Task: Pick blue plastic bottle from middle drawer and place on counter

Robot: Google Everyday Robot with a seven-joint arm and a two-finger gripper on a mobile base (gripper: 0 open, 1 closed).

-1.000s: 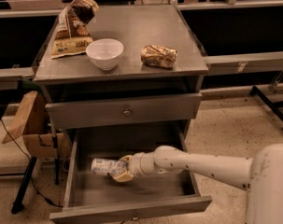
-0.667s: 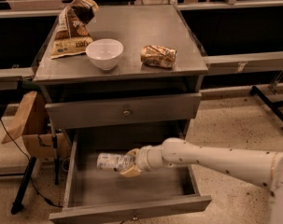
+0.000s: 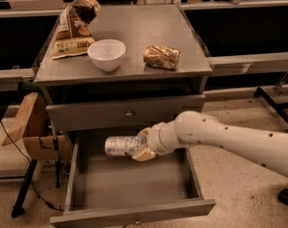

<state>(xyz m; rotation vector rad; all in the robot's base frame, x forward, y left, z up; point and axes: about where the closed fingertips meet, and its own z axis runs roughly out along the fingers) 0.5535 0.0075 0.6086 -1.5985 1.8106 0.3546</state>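
Observation:
The blue plastic bottle (image 3: 119, 145) lies sideways in the air above the open middle drawer (image 3: 129, 186), just below the shut top drawer's front. My gripper (image 3: 139, 148) is shut on the bottle's right end, with the white arm reaching in from the right. The drawer floor under it is bare grey. The counter (image 3: 134, 27) is the grey cabinet top above.
On the counter stand a white bowl (image 3: 107, 54), a brown-gold foil snack packet (image 3: 161, 57) and a brown chip bag (image 3: 73, 27) at the left. The shut top drawer (image 3: 127, 113) sits above the bottle. A cardboard box (image 3: 32, 127) stands left of the cabinet.
The gripper has lifted the bottle off the drawer floor and raised it toward the top drawer's front.

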